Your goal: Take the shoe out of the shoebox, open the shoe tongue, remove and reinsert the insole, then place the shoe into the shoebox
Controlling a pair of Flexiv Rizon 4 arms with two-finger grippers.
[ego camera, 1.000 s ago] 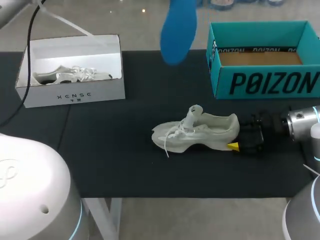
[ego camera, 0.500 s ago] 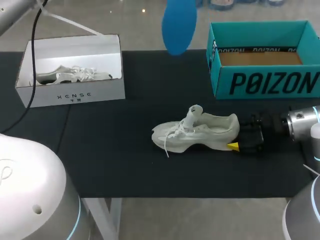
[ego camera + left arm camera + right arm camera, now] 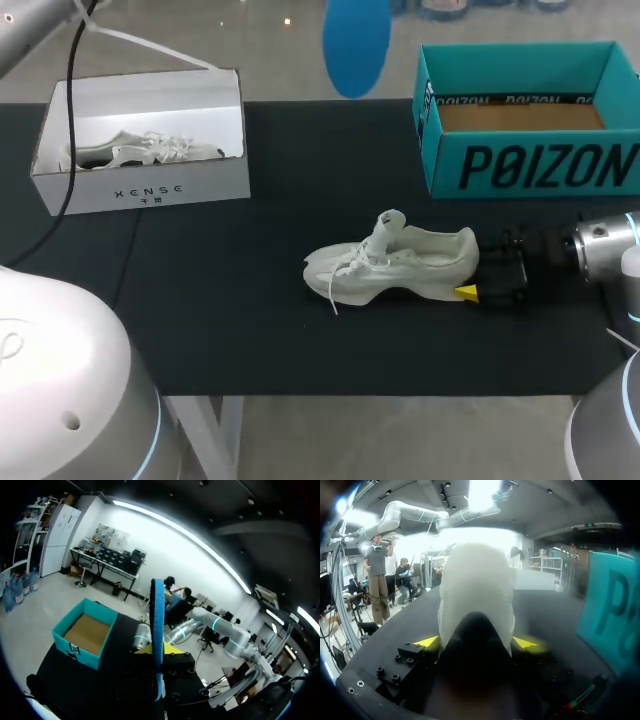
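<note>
A white shoe stands on its sole mid-table, tongue pulled up. My right gripper is at its heel; in the right wrist view both yellow fingertips press the heel of the shoe from two sides, so the right gripper is shut on it. The blue insole hangs high above the table's far edge. In the left wrist view my left gripper is shut on the insole, which stands edge-on. The teal shoebox sits open at the back right.
A white box with a second white shoe in it stands at the back left. A cable from my left arm runs over that box. The black table shows bare cloth in front of and left of the shoe.
The blue insole has risen a little and swung more upright in my left gripper. The shoe and my right arm have not moved.
</note>
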